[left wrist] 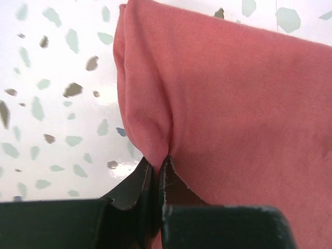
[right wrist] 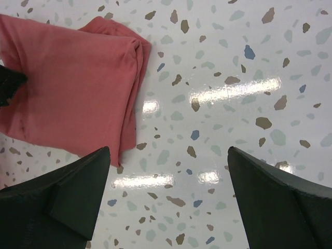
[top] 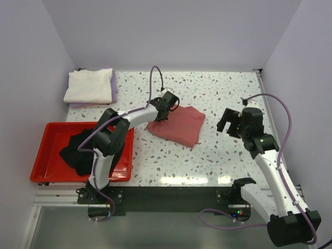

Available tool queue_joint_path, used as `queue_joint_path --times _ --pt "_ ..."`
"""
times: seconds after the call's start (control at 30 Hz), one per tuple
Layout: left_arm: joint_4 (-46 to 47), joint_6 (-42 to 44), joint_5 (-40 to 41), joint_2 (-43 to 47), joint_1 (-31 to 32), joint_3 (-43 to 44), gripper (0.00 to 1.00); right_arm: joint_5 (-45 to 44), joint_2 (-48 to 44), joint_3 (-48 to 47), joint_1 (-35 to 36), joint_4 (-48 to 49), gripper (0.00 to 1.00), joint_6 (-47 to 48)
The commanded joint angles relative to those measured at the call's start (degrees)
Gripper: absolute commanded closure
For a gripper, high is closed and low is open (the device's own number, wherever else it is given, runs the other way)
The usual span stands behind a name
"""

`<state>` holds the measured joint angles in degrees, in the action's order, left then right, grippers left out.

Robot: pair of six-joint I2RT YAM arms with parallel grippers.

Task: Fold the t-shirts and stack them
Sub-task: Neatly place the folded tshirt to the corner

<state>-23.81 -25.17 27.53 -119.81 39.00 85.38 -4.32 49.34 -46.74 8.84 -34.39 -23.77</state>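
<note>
Left end effector (left wrist: 155, 165) clamped on salmon t-shirt (left wrist: 233, 104) edge, arm outstretched; right end effector (right wrist: 168, 197) apart above table (right wrist: 233, 62)

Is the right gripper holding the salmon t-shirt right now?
No, the right gripper stands open over the speckled tabletop, with the salmon t-shirt lying outside its jaws.
</note>
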Motion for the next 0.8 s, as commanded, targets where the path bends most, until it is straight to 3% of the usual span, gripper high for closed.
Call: queue_joint_path --times 0.0,0.3,0.57,0.77 --pt "4.6 8.6 7.4 5.5 -0.9 0.0 1.00 1.9 -1.1 0.7 -0.2 3.7 0.01 0.3" --pt "9.7 22.6 10.6 5.5 -3.6 1.3 1.00 2.6 -1.1 3.1 -0.2 5.7 0.01 0.3" --pt "10.3 33.3 13.8 3.7 -8.7 7.8 1.00 3.3 -0.2 4.0 -0.2 6.4 0.01 0.4" --pt "7.2 35.1 15.0 2.5 -14.7 15.2 1.00 1.2 -0.9 4.1 -0.3 5.5 0.01 0.7"
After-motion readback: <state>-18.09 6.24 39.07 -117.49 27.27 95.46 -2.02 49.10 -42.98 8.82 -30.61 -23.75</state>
